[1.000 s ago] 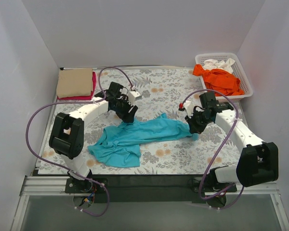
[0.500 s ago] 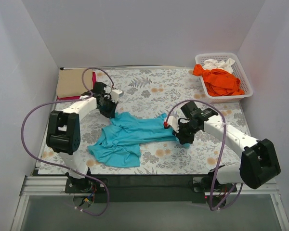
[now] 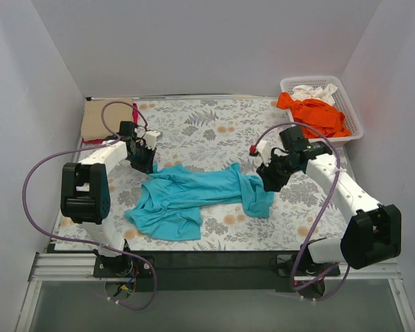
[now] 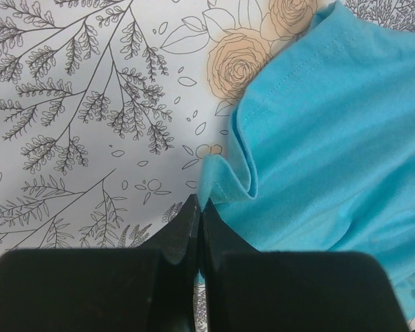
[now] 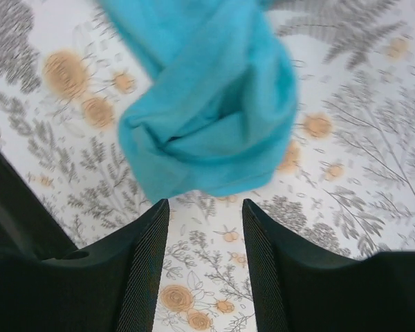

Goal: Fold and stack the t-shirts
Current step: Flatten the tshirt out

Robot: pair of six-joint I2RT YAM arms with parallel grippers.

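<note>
A turquoise-teal t-shirt [image 3: 194,197] lies crumpled and stretched sideways on the floral cloth. My left gripper [image 3: 143,166] is at the shirt's upper left corner; in the left wrist view its jaws [image 4: 199,206] are shut on a thin edge of the teal cloth [image 4: 318,138]. My right gripper [image 3: 268,182] hovers open just right of the shirt's bunched right end [image 5: 207,124], with only table cloth between its fingers [image 5: 151,263]. A folded tan shirt [image 3: 100,119] rests on a magenta-red one [image 3: 134,114] at the back left.
A white lattice basket [image 3: 355,119] at the back right holds an orange shirt [image 3: 318,114] and a white shirt [image 3: 311,91]. The grey-and-orange floral table cloth [image 3: 214,131] covers the table. White walls close in on both sides.
The left gripper moved left and shut on the teal shirt's corner. The right gripper opened, let go of the shirt's right end, and rose a little.
</note>
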